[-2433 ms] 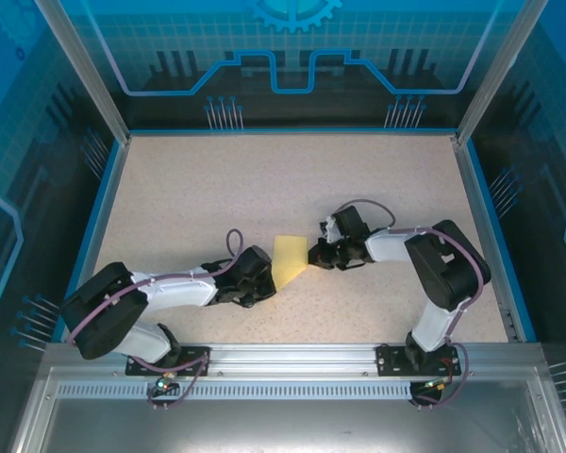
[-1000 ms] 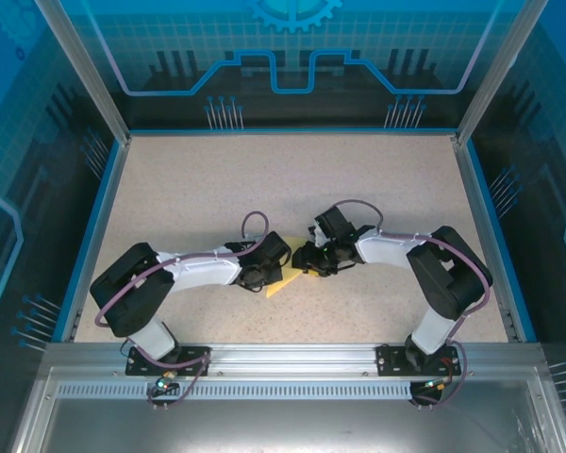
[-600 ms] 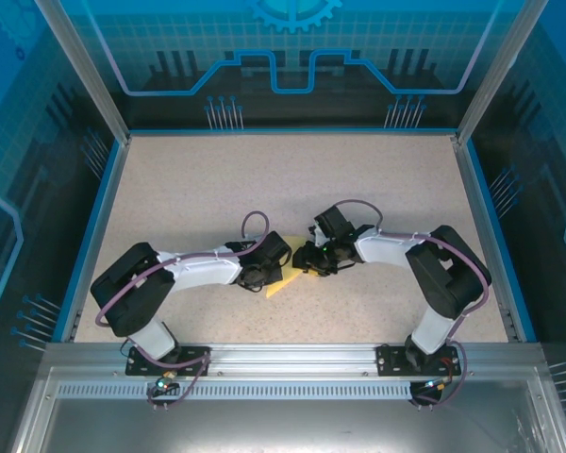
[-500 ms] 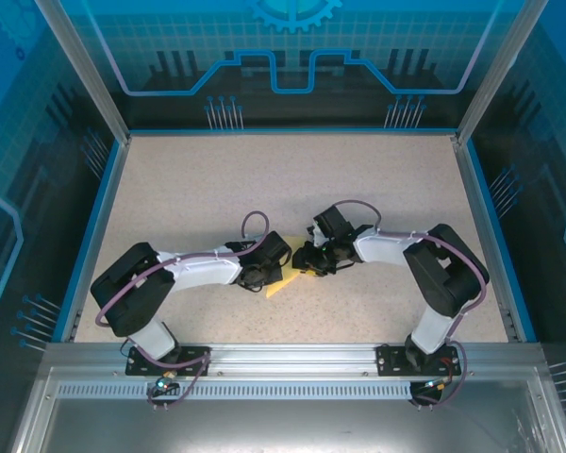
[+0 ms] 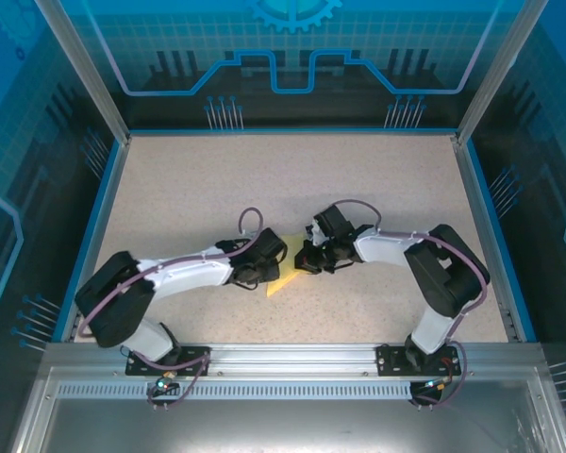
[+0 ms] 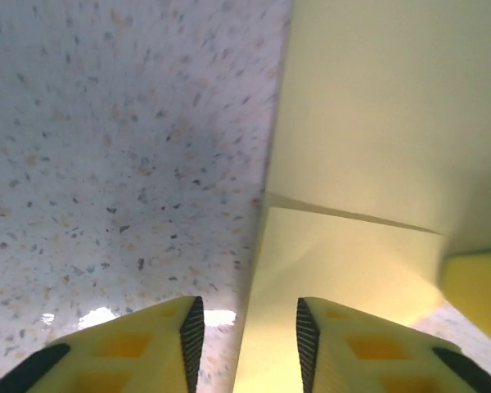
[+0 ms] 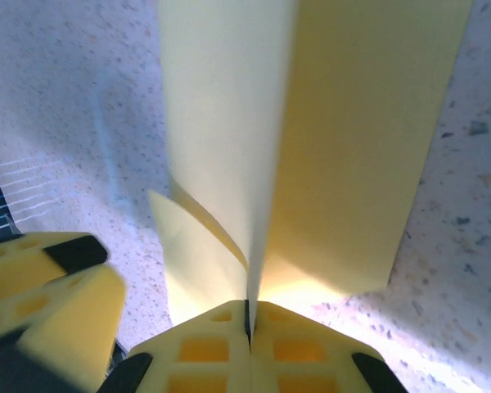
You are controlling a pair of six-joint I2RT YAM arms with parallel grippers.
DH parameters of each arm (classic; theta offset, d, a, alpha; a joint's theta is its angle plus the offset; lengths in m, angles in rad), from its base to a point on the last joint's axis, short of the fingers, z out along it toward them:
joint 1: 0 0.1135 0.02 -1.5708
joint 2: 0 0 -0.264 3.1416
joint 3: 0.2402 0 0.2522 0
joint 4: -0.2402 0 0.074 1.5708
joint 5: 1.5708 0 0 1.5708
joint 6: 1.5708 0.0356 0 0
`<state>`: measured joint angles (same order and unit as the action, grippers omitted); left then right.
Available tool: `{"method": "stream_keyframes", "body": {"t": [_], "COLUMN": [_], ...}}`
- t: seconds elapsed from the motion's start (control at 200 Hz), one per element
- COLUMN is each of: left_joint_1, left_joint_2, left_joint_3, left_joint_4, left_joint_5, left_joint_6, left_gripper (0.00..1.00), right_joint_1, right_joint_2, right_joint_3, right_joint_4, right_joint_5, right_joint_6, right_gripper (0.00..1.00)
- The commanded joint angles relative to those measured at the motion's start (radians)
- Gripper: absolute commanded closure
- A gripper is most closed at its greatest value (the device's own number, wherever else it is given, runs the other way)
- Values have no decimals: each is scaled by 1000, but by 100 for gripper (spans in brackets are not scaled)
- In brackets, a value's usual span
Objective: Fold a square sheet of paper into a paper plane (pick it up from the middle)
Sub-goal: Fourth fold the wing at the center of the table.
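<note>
Setting: speckled beige table (image 5: 264,179) ringed by blue panels, with both arms bent inward so that their wrists meet near its middle

Yellow sheet (image 5: 283,282): partly folded paper lying between the two wrists, slightly nearer the arm bases than the wrists; from above only a narrow pointed strip shows, the rest being hidden under the arms

Left gripper (image 6: 245,344): jaws spread, with a clear gap between the ribbed yellow fingers (image 6: 147,348); the sheet's long edge runs up through that gap, one finger over bare table and the other over paper; whether either pad touches the paper cannot be told

Right gripper (image 7: 247,323): jaws pressed together, the yellow fingertips meeting along a thin seam and pinching a raised fold of the sheet, which stands up out of that seam

Sheet, left wrist view (image 6: 368,123): pale yellow layers, with a sharp crease slanting across above the fingers

Sheet, right wrist view (image 7: 352,147): two panels on either side of the pinched ridge, and a small flap curling out low on the left

Grippers from above: left gripper (image 5: 272,274) and right gripper (image 5: 302,265) close together, on either side of the paper
</note>
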<state>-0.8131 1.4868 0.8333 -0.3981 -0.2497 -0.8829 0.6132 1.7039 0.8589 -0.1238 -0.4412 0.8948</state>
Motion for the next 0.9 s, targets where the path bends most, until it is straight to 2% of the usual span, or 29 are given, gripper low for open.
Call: {"method": "stream_keyframes", "body": {"t": [0.0,0.1,0.2,0.29,0.475,0.67,0.895], "left_joint_1": [13,29,35,32,29,32,32], "left_joint_2": [-114,-195,-244,-265,-278,-338,-341], "left_joint_3": [-38,-101,-176,-208,-235,-280,-318], "left_joint_4": [27,140,336,435,510,520,541], "left_joint_5": [-10,42,244,324,252,46,55], "left_joint_6": [82,157,344,430,543,615,620], "left_gripper": [48,36,22,16,11,11,14], "right_joint_1": [-15,-18,-22,-26,-17,-8,16], "right_joint_2": [-90,-116,-102,-88,-54,24,142], "right_joint_3": [14,54,102,121,197,302,401], "right_joint_4": [-81,-155,-250,-264,-290,-334,-397], "right_joint_5": [83,139,178,184,180,181,177], "right_joint_6": [44,81,109,131,119,78,5], "right_gripper": [100,100,100,100,100,100,100]}}
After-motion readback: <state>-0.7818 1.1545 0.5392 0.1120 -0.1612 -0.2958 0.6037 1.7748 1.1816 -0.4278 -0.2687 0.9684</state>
